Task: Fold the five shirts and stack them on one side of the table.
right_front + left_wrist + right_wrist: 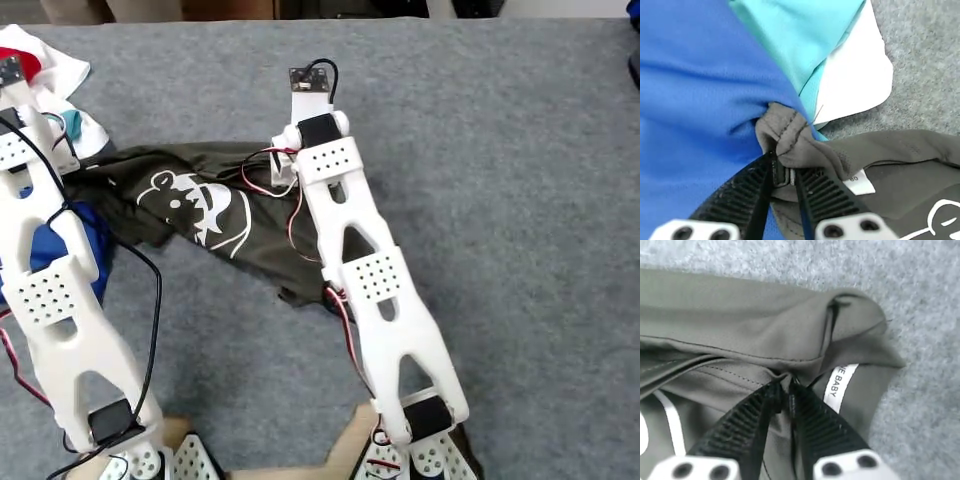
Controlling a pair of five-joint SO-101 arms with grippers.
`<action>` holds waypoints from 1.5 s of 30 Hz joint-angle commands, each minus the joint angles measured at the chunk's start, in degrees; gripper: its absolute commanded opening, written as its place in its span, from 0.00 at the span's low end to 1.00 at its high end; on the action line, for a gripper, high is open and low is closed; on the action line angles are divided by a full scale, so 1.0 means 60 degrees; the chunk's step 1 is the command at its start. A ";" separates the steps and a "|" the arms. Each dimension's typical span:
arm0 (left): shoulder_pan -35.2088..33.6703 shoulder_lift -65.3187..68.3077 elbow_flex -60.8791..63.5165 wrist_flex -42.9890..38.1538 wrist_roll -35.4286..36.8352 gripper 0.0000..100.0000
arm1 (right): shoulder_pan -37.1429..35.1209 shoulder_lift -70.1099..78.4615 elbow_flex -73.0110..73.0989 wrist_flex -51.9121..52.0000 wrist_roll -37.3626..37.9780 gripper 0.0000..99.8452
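We saw the left gripper (783, 167) clamped on a bunched edge of the dark olive shirt (255, 255). The right gripper (788, 388) pinched its hem by the label. Both probably held it spread over the grey table (500, 200) for folding, beside the blue shirt (695, 75).

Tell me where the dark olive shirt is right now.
In the high view the dark olive shirt lies left of centre, between the two arms. The left gripper pinches its end beside the blue shirt, and the right gripper pinches its other end.
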 commanded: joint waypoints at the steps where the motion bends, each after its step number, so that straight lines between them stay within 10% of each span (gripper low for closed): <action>1: -0.0088 -0.0095 -0.0059 -0.0088 0.0059 0.02 | 0.0081 -0.0066 -0.1223 0.0484 -0.0015 0.01; 20: -0.0015 -0.0168 -0.7092 0.3473 0.0469 0.02 | 0.0755 -0.5179 -0.1267 -0.1143 0.1084 0.01; 45: 0.1978 -0.7729 -0.7018 0.3766 0.1802 0.02 | 0.3744 -1.1905 -0.1238 -0.2388 0.1861 0.01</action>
